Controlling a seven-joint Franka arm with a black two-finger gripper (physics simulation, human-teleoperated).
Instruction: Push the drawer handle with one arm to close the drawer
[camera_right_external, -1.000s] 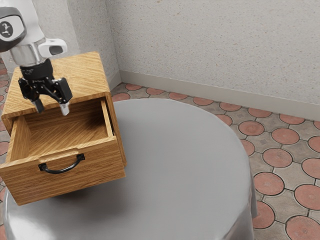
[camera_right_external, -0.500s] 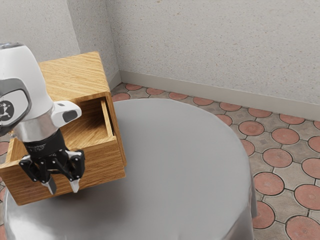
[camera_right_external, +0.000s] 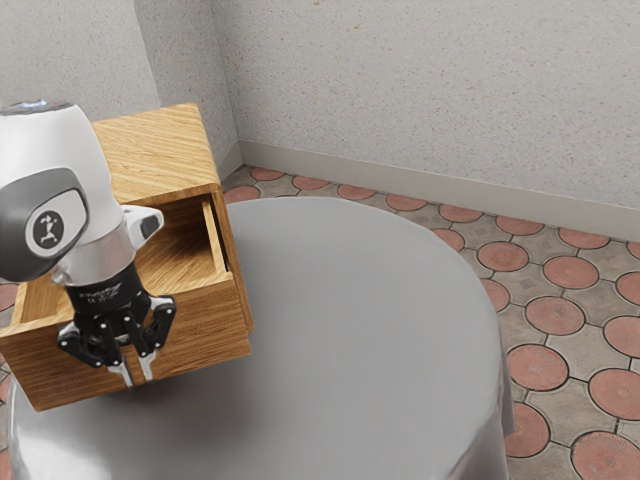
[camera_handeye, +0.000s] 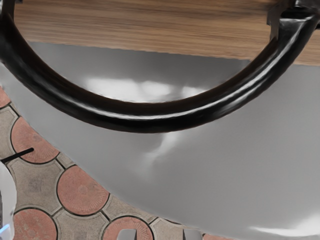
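Note:
In the exterior view my black gripper (camera_right_external: 138, 374) points down in front of the pulled-out wooden drawer (camera_right_external: 205, 325), its fingers a narrow gap apart with nothing between them. The handle is hidden behind the hand there. The wrist view has the curved black handle (camera_handeye: 155, 118) spanning across, standing out from the drawer front (camera_handeye: 150, 32). The fingertips of my gripper (camera_handeye: 159, 234) appear separated, on the handle's side away from the drawer front. The drawer stands open from its wooden cabinet (camera_right_external: 160, 150).
A round table with a grey cloth (camera_right_external: 360, 330) carries the cabinet and extends toward the exterior view's right. Beyond its edge lies a tiled floor (camera_right_external: 555, 315), with a speckled wall (camera_right_external: 430, 90) behind.
My hand has come from above the drawer's inside to in front of its face and lower down. The fingers have drawn closer together. The drawer has not visibly moved.

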